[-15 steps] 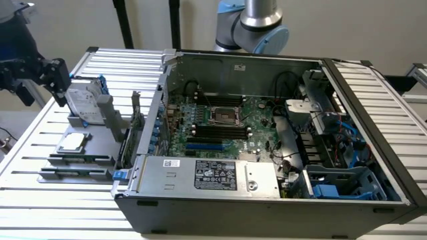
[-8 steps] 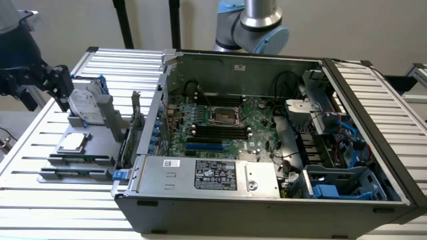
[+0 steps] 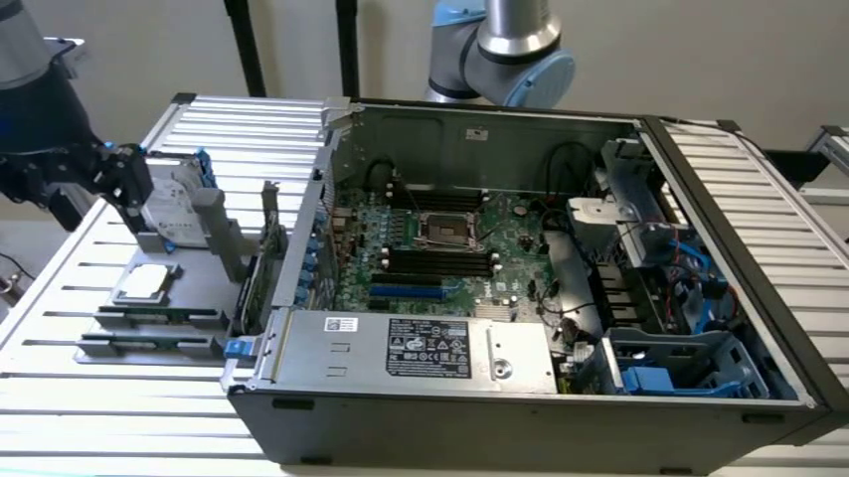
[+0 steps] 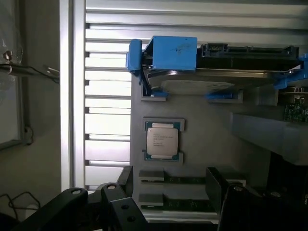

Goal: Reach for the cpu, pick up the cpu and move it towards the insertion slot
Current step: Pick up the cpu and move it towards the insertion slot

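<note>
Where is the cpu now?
The cpu lies on the grey tray at the exterior view's left, outside the computer case, between the upright hard drive and the memory sticks.

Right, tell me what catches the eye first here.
The open computer case sits at the exterior view's right, its motherboard's insertion slot shiny in the middle. On the grey fixture at the exterior view's left lies the cpu, beside a hard drive with blue rails.

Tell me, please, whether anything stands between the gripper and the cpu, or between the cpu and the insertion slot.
Nothing visible lies between the gripper and the cpu; the hard drive stands beside the gripper. Between the cpu and the insertion slot rises the computer case's side wall.
</note>
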Robot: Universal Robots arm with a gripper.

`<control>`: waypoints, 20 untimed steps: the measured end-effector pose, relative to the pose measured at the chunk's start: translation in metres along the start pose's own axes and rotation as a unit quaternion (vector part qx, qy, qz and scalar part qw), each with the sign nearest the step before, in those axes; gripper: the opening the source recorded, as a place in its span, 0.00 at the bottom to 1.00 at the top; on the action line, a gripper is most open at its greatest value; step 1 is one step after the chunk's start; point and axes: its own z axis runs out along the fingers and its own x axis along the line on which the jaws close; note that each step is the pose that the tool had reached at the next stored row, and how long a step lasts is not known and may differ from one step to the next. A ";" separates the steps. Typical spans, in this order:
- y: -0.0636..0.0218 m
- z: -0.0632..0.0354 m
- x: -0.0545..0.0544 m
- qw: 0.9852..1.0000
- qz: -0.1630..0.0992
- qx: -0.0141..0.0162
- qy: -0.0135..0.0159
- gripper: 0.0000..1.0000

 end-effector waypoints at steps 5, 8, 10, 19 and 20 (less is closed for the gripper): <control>-0.0010 0.0090 -0.001 1.000 0.000 0.000 0.000 0.71; -0.0017 0.0145 -0.001 1.000 0.000 0.000 0.000 0.71; -0.0021 0.0181 -0.002 1.000 0.000 0.000 0.000 0.71; -0.0039 0.0345 -0.004 1.000 0.000 0.000 0.000 0.71; -0.0041 0.0363 -0.004 1.000 0.000 0.000 0.000 0.71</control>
